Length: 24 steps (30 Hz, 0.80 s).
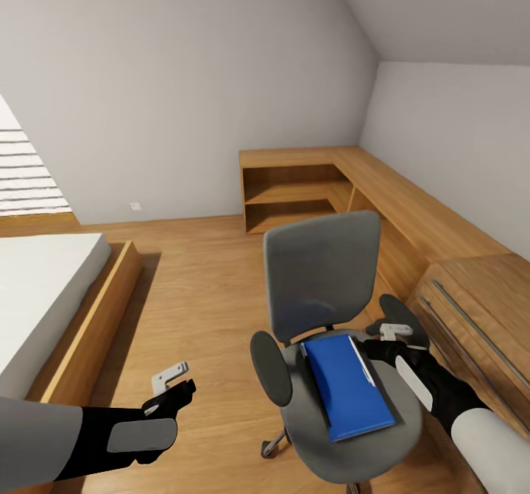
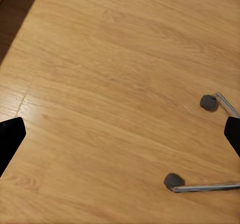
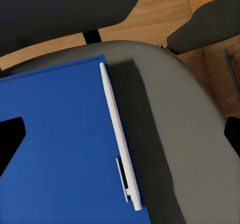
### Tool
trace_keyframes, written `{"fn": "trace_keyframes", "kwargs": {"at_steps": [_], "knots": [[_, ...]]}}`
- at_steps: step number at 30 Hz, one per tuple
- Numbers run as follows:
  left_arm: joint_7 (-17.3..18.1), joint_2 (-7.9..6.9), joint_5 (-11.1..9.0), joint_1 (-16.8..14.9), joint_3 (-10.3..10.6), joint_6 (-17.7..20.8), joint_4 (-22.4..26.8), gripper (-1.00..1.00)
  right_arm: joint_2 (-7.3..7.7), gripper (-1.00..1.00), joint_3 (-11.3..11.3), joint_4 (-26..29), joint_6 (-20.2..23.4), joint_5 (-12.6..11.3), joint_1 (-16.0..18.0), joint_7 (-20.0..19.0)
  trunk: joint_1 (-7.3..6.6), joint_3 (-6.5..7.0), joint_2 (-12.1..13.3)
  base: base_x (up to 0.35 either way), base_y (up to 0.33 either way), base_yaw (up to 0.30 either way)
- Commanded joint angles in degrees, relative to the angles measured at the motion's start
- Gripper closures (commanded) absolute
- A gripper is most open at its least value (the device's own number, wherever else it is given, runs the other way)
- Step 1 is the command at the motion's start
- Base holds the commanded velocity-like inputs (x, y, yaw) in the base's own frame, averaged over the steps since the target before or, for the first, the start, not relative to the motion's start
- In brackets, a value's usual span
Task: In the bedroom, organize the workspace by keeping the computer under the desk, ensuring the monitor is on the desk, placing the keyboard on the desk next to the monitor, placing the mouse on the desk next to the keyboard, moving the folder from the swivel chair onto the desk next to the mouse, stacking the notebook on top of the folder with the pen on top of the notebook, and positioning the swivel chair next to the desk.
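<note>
One folder, bright blue with a white pen on it, lies flat on the seat of the swivel chair, its long axis running from the chair back toward me and slanting a little to the right at the near end. In my right wrist view the white pen lies along the side that faces the grey seat's right half, with bare seat fabric beyond it.

My right end effector hovers just beside the folder's far right corner, above the chair's seat, so the folder lies to its left and slightly nearer. Its fingers stand spread and released, holding nothing.

My left end effector hangs well apart from the chair, out over the wood floor to the left; its fingers are also apart and empty. Below it I see two castors of the chair base.

The right arm is clearly the nearer one, I judge.
</note>
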<state>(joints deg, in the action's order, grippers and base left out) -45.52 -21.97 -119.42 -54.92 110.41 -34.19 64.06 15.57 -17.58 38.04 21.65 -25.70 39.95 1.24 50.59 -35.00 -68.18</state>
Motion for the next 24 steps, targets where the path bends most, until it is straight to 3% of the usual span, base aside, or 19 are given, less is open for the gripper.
{"fn": "trace_keyframes", "kwargs": {"at_steps": [1,15,24], "knots": [[-0.10,-0.01,-0.11,-0.10,0.16,-0.17,0.10,-1.00,0.08,-1.00,-0.26,0.09,0.23,-0.23,0.04,0.14,0.23,-0.24,-0.46,0.000,0.000,0.000],[-0.07,-0.01,-0.13,-0.10,0.16,0.00,0.10,-1.00,-0.01,-1.00,-0.17,0.05,0.96,-0.24,0.04,0.32,3.30,-2.76,-6.07,0.000,0.000,0.000],[-0.10,0.08,-0.20,-0.10,0.16,0.02,0.01,-1.00,0.00,-1.00,0.87,0.01,4.61,-0.40,0.04,0.43,5.28,-4.37,-9.68,0.000,0.000,0.000]]}}
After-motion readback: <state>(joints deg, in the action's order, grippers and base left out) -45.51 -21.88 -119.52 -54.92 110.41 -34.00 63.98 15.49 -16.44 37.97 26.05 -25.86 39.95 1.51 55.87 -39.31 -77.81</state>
